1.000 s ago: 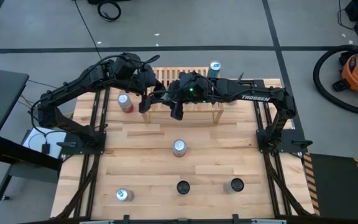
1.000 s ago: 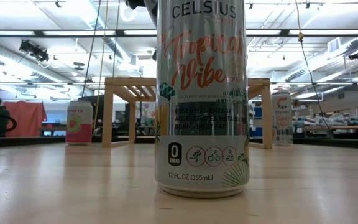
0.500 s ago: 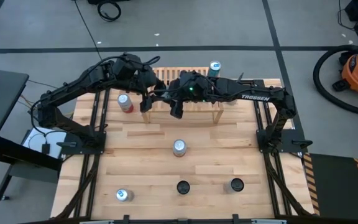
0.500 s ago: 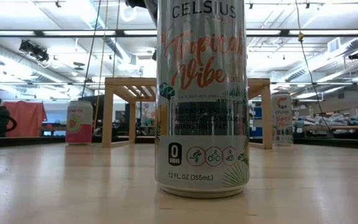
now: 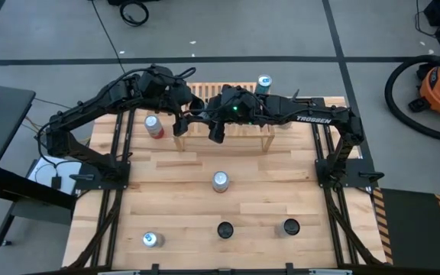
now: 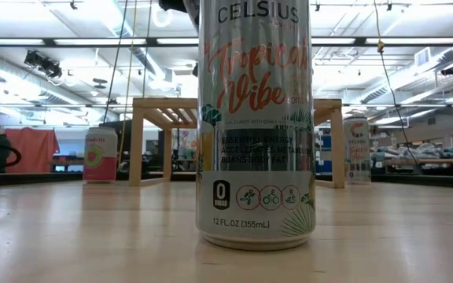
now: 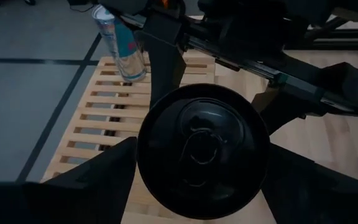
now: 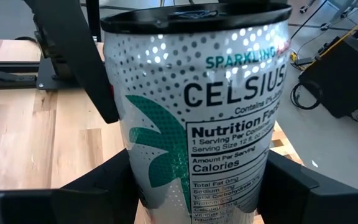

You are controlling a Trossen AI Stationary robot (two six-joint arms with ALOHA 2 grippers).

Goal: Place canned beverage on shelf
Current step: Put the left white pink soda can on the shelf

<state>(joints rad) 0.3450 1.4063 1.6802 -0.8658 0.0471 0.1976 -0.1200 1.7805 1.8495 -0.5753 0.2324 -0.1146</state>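
Left wrist view: looking straight down on a silver drink can w/ a black lid and pull tab (image 7: 201, 149), which sits between the two dark fingers of the left tool (image 7: 201, 183). Those fingers are spread wide, one on each side of the can, not clamped. Under the can lies the shelf, a low light-wood rack w/ a slatted top (image 7: 86, 112); can't tell if the can's base touches the slats. A tall slim silver-and-blue can (image 7: 120, 43) stands upright on the slats farther off. The right arm crosses above, w/ the pale wood-plank surface (image 7: 347, 137) beside it. Right wrist view: same can seen from the side, upright, silver w/ a teal leaf and "CELSIUS" lettering, filling the gap of the right tool (image 8: 197, 180), whose fingers are closed on its lower body. High view: both dark arms meet over the left part of the shelf, which stands at the far side of the surface; the held can is hidden under them. A can w/ red sides (image 5: 153, 126) stands just left of the shelf. A silver-topped can (image 5: 220, 181) stands mid-surface, another silver-topped can (image 5: 151, 240) at the near left, and two black-topped cans (image 5: 225, 229) (image 5: 291, 226) near the front edge. Low view: a white Celsius can w/ orange script (image 6: 256, 126) stands very close, blocking the middle; the shelf's legs show behind it, w/ a pink-and-white can (image 6: 100, 155) to its left and a pale can (image 6: 357, 149) to its right.
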